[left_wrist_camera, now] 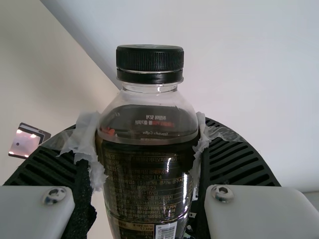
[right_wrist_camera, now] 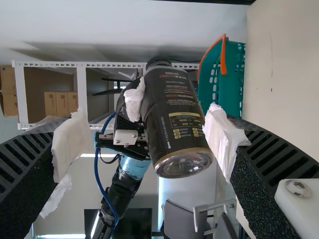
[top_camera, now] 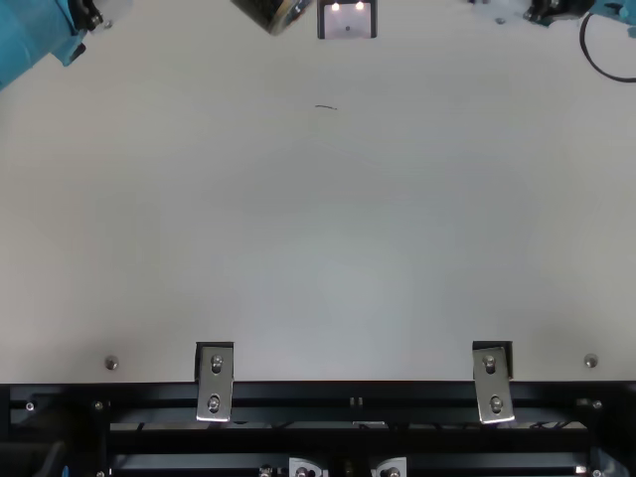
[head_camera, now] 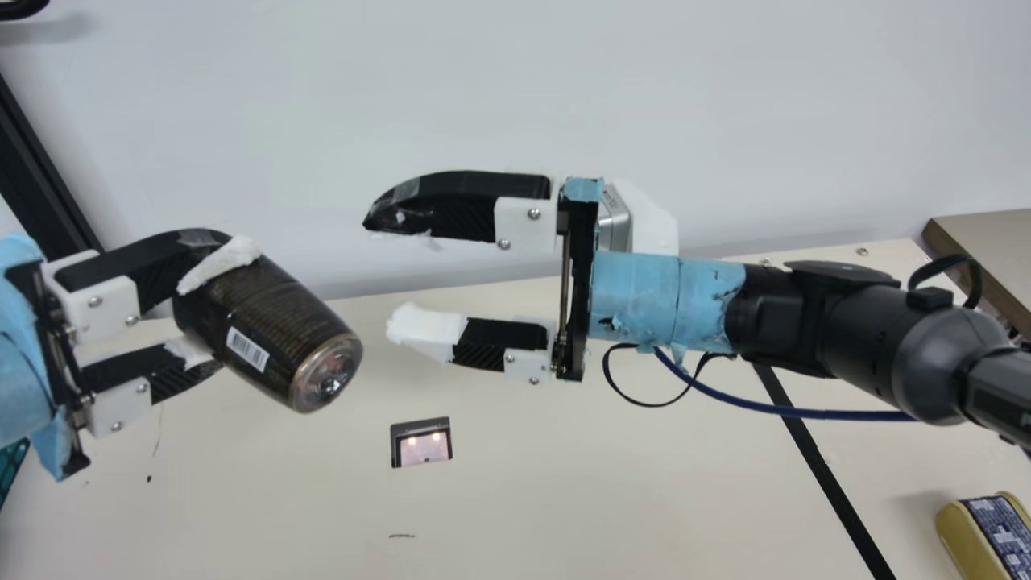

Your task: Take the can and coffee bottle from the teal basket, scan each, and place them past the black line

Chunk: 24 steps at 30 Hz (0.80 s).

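Holding the coffee bottle, left gripper faces open right gripper.

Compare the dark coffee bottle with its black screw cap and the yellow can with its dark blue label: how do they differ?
The coffee bottle is dark with gold print, while the can is yellow with a dark blue label. The bottle is held tilted in the left gripper; the can rests past the black line. Both carry print.
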Each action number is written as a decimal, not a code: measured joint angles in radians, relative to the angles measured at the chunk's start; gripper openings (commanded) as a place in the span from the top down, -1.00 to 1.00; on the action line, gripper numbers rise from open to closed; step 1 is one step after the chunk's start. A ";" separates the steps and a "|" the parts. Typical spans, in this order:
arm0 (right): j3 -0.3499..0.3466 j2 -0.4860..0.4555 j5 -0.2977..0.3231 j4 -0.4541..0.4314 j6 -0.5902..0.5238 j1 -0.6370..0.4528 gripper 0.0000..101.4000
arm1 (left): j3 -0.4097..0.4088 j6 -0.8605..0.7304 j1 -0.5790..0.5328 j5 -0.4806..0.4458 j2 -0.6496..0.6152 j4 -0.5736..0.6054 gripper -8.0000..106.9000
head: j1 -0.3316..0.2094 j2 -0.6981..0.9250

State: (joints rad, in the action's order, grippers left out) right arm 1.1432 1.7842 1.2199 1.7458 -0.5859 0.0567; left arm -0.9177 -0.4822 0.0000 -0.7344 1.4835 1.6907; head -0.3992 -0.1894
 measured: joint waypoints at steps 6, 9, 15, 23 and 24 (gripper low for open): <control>-0.001 0.031 -0.001 0.000 0.007 0.019 -1.00 | 0.000 0.000 0.000 0.000 0.000 0.000 0.68 | -0.005 0.000; 0.003 0.044 -0.001 0.002 0.016 0.036 -1.00 | 0.000 0.000 0.000 0.000 0.000 0.000 0.68 | -0.005 0.000; 0.022 0.059 -0.001 0.000 0.049 0.075 -1.00 | 0.000 0.000 0.000 0.000 0.000 0.000 0.68 | -0.005 0.000; 0.050 0.077 -0.001 0.000 0.085 0.125 -1.00 | 0.000 0.000 0.000 0.000 0.000 0.000 0.68 | 0.000 0.000; 0.054 0.081 -0.001 -0.004 0.088 0.130 -1.00 | 0.000 0.000 0.000 0.000 0.000 0.000 0.68 | 0.000 0.000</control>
State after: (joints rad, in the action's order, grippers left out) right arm 1.1971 1.8654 1.2188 1.7419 -0.4978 0.1870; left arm -0.9177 -0.4822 0.0000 -0.7344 1.4835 1.6907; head -0.3992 -0.1894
